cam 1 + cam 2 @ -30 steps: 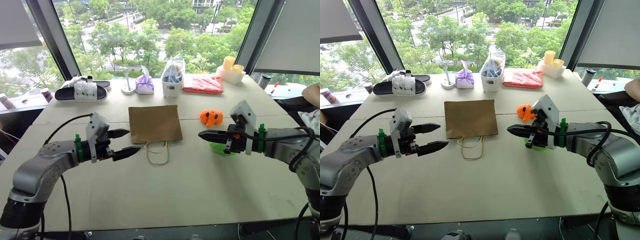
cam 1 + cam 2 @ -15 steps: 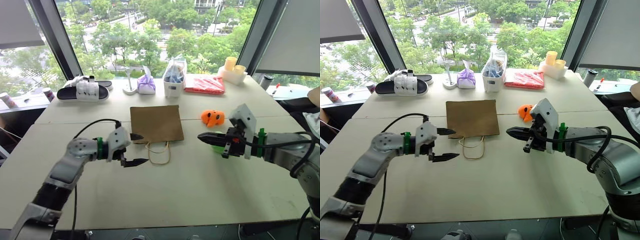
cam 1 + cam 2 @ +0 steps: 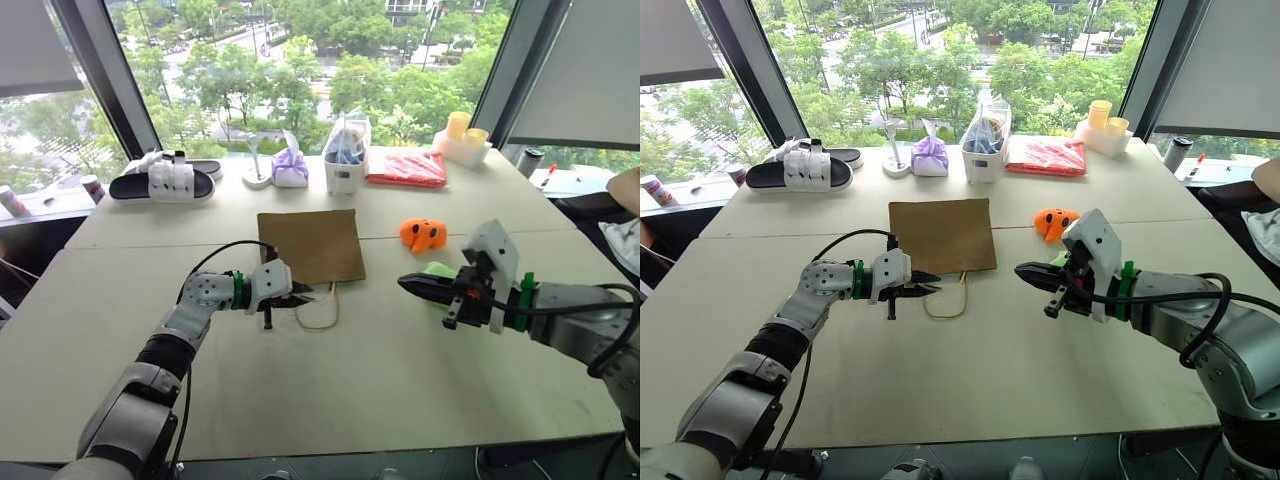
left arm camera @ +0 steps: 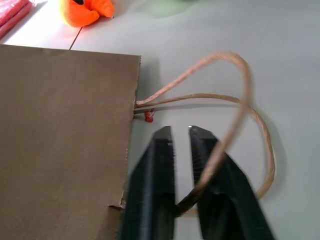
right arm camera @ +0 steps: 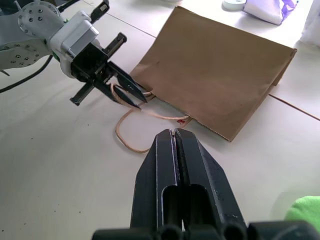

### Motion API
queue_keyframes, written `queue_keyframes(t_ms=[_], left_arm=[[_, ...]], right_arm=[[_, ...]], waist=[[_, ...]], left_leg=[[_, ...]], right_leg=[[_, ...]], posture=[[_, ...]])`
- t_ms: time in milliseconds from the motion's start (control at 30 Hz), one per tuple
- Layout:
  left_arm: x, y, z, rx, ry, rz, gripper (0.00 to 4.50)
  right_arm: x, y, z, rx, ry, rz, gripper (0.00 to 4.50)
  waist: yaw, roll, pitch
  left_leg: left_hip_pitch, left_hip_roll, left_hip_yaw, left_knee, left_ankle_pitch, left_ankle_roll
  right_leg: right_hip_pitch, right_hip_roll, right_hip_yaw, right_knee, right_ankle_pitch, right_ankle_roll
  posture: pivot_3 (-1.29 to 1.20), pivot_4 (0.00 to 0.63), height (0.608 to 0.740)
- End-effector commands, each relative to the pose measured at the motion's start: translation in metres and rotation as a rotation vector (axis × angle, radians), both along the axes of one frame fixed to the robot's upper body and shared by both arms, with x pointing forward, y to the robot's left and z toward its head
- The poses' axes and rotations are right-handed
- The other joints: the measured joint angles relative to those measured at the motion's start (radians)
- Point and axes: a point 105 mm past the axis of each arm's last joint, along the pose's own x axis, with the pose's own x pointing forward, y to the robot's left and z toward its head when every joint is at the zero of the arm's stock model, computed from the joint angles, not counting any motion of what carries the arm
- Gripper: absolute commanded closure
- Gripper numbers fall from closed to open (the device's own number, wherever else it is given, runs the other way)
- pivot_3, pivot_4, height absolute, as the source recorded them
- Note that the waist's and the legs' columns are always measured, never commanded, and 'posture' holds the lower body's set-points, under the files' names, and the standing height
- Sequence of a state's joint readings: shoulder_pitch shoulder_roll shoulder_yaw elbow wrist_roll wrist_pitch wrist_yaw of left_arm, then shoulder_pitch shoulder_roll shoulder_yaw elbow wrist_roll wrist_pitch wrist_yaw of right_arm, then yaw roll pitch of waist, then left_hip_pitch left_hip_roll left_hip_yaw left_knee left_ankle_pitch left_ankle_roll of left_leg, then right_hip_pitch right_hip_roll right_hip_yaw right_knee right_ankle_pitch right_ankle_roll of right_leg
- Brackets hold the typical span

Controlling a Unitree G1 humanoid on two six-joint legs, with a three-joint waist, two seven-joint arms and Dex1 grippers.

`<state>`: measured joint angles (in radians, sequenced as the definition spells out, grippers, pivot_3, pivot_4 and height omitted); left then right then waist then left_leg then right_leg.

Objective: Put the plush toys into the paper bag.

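No legible writing; left gripper (image 4: 180, 131) seemingly pinches paper bag (image 3: 310, 245) handle (image 4: 235, 107); right gripper (image 5: 175, 132) closed, empty

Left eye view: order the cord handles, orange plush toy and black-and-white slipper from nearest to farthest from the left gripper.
From the left gripper:
1. Cord handles, right at its fingertips.
2. Orange plush toy, across the table toward the right arm.
3. Slipper, at the far window edge.
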<state>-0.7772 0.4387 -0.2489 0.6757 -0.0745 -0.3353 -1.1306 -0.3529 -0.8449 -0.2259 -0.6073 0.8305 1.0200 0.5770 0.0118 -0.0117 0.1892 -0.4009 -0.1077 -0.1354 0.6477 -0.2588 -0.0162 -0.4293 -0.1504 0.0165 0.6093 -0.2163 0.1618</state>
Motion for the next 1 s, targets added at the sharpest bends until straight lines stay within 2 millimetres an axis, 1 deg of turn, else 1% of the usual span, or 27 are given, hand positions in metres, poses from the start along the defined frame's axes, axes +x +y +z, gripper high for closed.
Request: queue_keyframes(t_ms=[33,67,100,133,200,267,367,567,633,700,767,800,867,1000], left_arm=[[0.002,-0.009,0.032,-0.091,-0.034,-0.027,4.46],[-0.001,-0.015,0.042,-0.143,0.008,-0.049,4.46],[-0.004,-0.023,0.061,-0.227,0.07,-0.074,4.46],[-0.008,-0.029,0.075,-0.285,0.121,-0.101,4.46],[-0.015,-0.034,0.089,-0.322,0.172,-0.132,4.46],[-0.019,-0.04,0.101,-0.333,0.195,-0.15,4.46],[-0.025,-0.043,0.109,-0.332,0.227,-0.171,4.46],[-0.035,-0.045,0.106,-0.304,0.277,-0.197,4.46],[-0.04,-0.046,0.109,-0.326,0.301,-0.201,4.46],[-0.043,-0.046,0.115,-0.358,0.315,-0.197,4.46],[-0.044,-0.045,0.122,-0.389,0.318,-0.186,4.46],[-0.042,-0.045,0.128,-0.421,0.314,-0.163,4.46],[-0.038,-0.044,0.137,-0.466,0.31,-0.133,4.46],[-0.026,-0.038,0.162,-0.6,0.293,-0.056,4.46]], right_arm=[[-0.007,0.006,0.005,0.015,-0.039,0.008,4.5],[-0.008,0.009,0.001,0.026,-0.033,0.011,4.5],[-0.006,0.014,-0.004,0.048,-0.032,-0.013,4.5],[-0.003,0.017,-0.009,0.063,-0.033,-0.039,4.5],[0.003,0.022,-0.017,0.077,-0.033,-0.086,4.5],[0.014,0.031,-0.031,0.078,-0.024,-0.145,4.5],[0.036,0.036,-0.046,0.096,-0.007,-0.285,4.5],[0.064,0.047,-0.054,0.123,-0.027,-0.382,4.5],[0.078,0.06,-0.056,0.143,-0.039,-0.38,4.5],[0.091,0.074,-0.06,0.161,-0.043,-0.376,4.5],[0.098,0.085,-0.071,0.179,-0.015,-0.365,4.5],[0.101,0.09,-0.078,0.173,-0.006,-0.361,4.5],[0.105,0.097,-0.087,0.17,-0.001,-0.359,4.5],[0.107,0.109,-0.097,0.197,0.003,-0.359,4.5]], waist=[[0.001,0.0,0.0],[0.001,0.0,0.0],[0.001,0.0,0.0],[0.0,-0.001,0.0],[-0.001,-0.001,0.0],[-0.004,-0.001,0.0],[-0.02,0.0,0.0],[-0.028,0.0,0.0],[-0.03,0.0,0.0],[-0.031,0.0,0.0],[-0.032,0.0,0.0],[-0.031,0.0,0.0],[-0.028,0.0,0.0],[-0.031,0.0,-0.001]], left_leg=[[0.0,0.0,0.0,0.0,0.0,0.0],[0.0,0.0,0.0,0.001,0.0,0.0],[0.0,0.0,0.0,0.001,0.0,0.0],[0.0,0.0,-0.001,0.001,0.0,0.0],[-0.001,0.0,-0.002,0.002,0.0,0.0],[-0.001,0.0,-0.002,0.002,0.0,0.0],[0.002,-0.001,-0.001,0.001,0.001,-0.001],[0.003,-0.001,-0.001,-0.001,0.001,-0.002],[0.004,-0.001,-0.002,-0.001,0.002,-0.003],[0.004,-0.001,-0.001,-0.001,0.002,-0.003],[0.004,-0.001,-0.002,-0.001,0.002,-0.004],[0.004,-0.001,-0.002,-0.001,0.005,-0.008],[0.004,-0.001,-0.002,-0.001,0.005,-0.009],[0.004,-0.001,-0.002,-0.001,0.006,-0.009]], right_leg=[[0.0,0.0,0.0,0.0,0.0,0.0],[0.0,0.0,0.0,0.0,0.0,0.0],[0.0,0.0,0.0,0.0,0.0,0.0],[0.0,0.0,0.0,0.001,0.0,0.0],[0.0,0.0,0.0,0.002,0.0,0.0],[0.0,0.0,0.0,0.003,0.0,0.0],[0.001,0.001,0.0,0.004,0.0,0.0],[0.0,0.001,0.0,0.005,0.0,0.0],[0.0,0.002,0.0,0.005,0.0,0.0],[0.0,0.002,0.001,0.005,0.0,0.0],[0.0,0.002,0.001,0.005,0.0,0.0],[0.0,0.002,0.001,0.005,0.0,0.0],[0.0,0.001,0.001,0.005,0.0,0.0],[0.0,0.001,0.001,0.005,0.0,0.0]], posture=[[0.0,0.15,0.74],[0.0,0.15,0.74],[0.0,0.15,0.74],[0.0,0.15,0.74],[0.0,0.15,0.74],[0.0,0.15,0.74],[0.0,0.15,0.74],[0.0,0.15,0.74],[0.0,0.15,0.74],[0.0,0.15,0.74],[0.0,0.15,0.74],[0.0,0.15,0.74],[0.0,0.15,0.74],[0.0,0.15,0.74]])
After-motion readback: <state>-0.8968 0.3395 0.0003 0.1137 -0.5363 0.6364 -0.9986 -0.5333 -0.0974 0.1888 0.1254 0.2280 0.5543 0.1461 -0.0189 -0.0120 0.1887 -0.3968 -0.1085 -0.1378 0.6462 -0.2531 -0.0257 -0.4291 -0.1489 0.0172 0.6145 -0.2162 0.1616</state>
